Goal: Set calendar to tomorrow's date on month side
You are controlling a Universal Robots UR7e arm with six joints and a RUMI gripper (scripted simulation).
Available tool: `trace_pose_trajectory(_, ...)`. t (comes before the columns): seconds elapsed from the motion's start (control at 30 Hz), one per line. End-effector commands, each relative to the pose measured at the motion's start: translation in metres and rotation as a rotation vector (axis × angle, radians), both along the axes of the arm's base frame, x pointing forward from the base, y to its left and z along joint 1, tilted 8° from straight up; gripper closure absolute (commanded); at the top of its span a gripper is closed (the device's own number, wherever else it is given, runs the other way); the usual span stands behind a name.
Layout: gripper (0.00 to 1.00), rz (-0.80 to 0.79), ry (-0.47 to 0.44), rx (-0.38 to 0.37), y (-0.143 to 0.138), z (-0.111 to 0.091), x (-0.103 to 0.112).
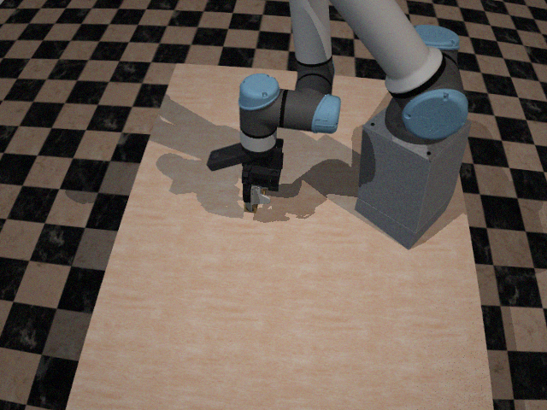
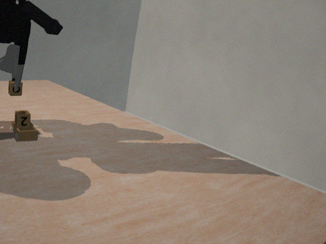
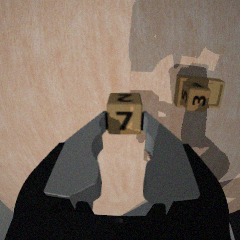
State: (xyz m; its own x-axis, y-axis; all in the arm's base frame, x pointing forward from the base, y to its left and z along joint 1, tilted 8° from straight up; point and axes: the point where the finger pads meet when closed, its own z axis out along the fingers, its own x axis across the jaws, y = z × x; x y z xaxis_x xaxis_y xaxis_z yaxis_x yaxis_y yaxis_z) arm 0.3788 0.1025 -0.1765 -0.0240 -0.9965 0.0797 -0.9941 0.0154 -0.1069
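Looks like the small cube [image 2: 11, 89] [image 3: 124, 121] is being pinched by the nearly closed gripper [image 2: 15, 89] [image 3: 124, 112]. Probably light and rigid, it's being gripped sensibly by opposite sides.

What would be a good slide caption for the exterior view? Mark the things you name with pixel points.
Gripper [image 1: 252, 207] [image 2: 15, 88] [image 3: 124, 112] holding one number cube [image 2: 11, 90] [image 3: 124, 121] above the table [image 1: 282, 308] [image 2: 179, 207] [image 3: 50, 65], the other cube [image 2: 22, 120] [image 3: 198, 98] standing in its tray [image 2: 27, 136] [image 3: 217, 95].
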Motion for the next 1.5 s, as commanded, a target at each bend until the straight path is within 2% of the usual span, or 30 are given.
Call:
trace_pose_trajectory(0.0,0.90,0.000,-0.004,0.000,-0.002,-0.019,0.003)
trace_pose_trajectory(0.23,0.90,0.000,-0.004,0.000,-0.003,-0.039,0.005)
trace_pose_trajectory(0.53,0.90,0.000,-0.004,0.000,-0.004,-0.050,0.006)
trace_pose_trajectory(1.47,0.90,0.000,-0.004,0.000,-0.005,-0.053,0.007)
